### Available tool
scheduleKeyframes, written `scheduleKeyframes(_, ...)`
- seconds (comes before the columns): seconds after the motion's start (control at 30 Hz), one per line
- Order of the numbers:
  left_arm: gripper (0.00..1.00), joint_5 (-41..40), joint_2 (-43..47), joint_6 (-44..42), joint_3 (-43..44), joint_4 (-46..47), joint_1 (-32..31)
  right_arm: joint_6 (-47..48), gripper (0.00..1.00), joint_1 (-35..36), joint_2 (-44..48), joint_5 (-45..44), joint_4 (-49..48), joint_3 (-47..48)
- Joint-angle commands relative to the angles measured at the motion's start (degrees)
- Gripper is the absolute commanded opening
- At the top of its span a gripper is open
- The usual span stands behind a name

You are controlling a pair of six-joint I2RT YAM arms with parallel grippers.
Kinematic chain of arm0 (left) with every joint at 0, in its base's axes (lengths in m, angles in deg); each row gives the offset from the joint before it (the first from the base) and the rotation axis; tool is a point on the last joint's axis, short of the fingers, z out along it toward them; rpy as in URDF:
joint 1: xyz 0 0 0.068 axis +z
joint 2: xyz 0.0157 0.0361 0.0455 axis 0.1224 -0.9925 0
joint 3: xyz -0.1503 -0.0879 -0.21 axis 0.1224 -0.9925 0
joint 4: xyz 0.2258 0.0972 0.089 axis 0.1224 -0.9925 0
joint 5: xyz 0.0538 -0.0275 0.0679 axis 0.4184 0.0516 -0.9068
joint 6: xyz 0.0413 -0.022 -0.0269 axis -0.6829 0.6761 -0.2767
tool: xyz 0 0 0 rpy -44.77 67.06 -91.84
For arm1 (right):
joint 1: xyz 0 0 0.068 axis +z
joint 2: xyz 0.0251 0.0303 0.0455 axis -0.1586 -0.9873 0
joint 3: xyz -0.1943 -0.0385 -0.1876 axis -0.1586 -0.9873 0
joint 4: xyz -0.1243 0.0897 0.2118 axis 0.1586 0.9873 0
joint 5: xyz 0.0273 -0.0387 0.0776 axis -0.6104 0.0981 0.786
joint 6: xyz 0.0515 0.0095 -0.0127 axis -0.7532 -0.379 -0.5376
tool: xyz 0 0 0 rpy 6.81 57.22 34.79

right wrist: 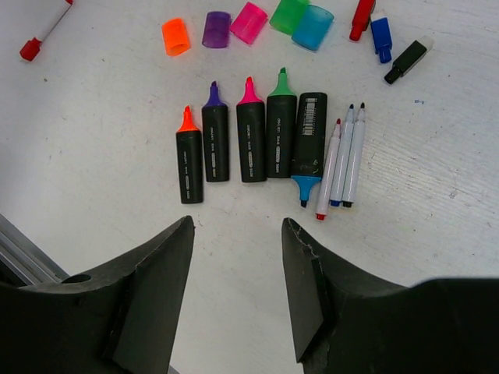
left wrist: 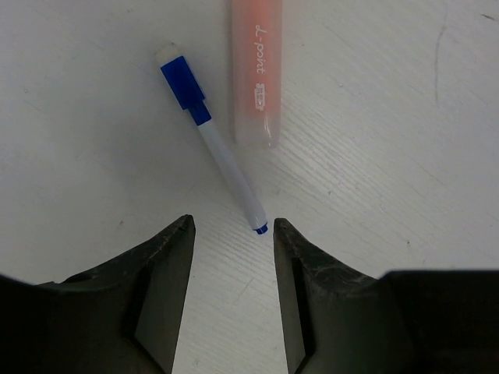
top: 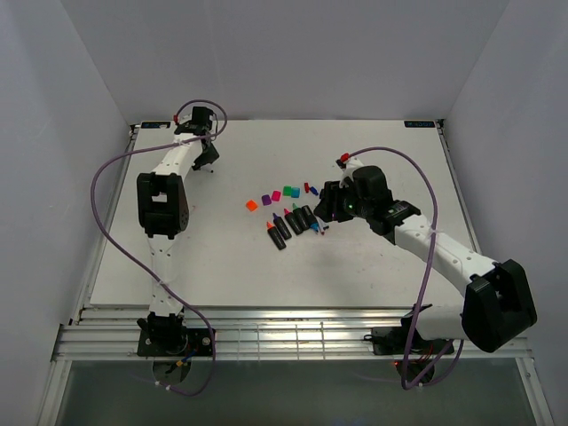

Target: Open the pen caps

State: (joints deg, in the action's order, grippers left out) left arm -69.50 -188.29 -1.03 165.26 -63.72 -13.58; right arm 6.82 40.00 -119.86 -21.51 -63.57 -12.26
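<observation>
White table (right wrist: 93, 117), right gripper (right wrist: 238, 226) spread wide, nothing held, five uncapped highlighters (right wrist: 251, 144) and three thin pens (right wrist: 341, 160) laid just ahead, five big caps (right wrist: 248, 22) and three small caps (right wrist: 380, 35) farther back, left gripper (left wrist: 234, 224) spread empty, one blue-capped pen (left wrist: 226, 164), one orange pen (left wrist: 256, 70) marked "L-point".

Right wrist view: 5 black highlighters (right wrist: 251, 144), all uncapped (orange, purple, pink, green, blue tips). 5 stubby loose caps (right wrist: 249, 22) in the same colours. 3 thin pens (right wrist: 341, 160) w/ bare tips. 3 small loose caps (right wrist: 380, 35): red, blue, black. 1 thin red pen (right wrist: 47, 27) apart at top left. Left wrist view: 1 thin blue-capped pen (left wrist: 226, 156), 1 orange pen (left wrist: 255, 70).
</observation>
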Motion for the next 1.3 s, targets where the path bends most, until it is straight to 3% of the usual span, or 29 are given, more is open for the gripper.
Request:
scheduleKeyframes(0.0,0.56,0.4,-0.7,-0.4,3.1,-0.2,0.5,1.3,0.55,-0.1,-0.5,-0.3,-2.5,-0.1)
scheduleKeyframes(0.7,0.54,-1.5,-5.9,-6.4,6.3,-1.8,0.8,1.4,0.55,-1.1,-1.5,0.9,-3.2,0.0)
scheduleKeyframes(0.9,0.42,-2.9,-7.8,-8.6,6.9,-4.0,0.8,1.4,0.55,-1.2,-1.2,1.1,-3.3,-0.2)
scheduleKeyframes(1.03,0.29,-4.0,-8.6,-9.1,6.0,-4.9,0.9,1.4,0.55,-1.2,-0.8,1.0,-3.3,-0.4)
scheduleKeyframes(1.27,0.08,-4.0,-5.0,-5.5,-1.1,-4.4,1.6,1.5,0.55,-1.3,-0.3,1.0,-3.4,-0.9)
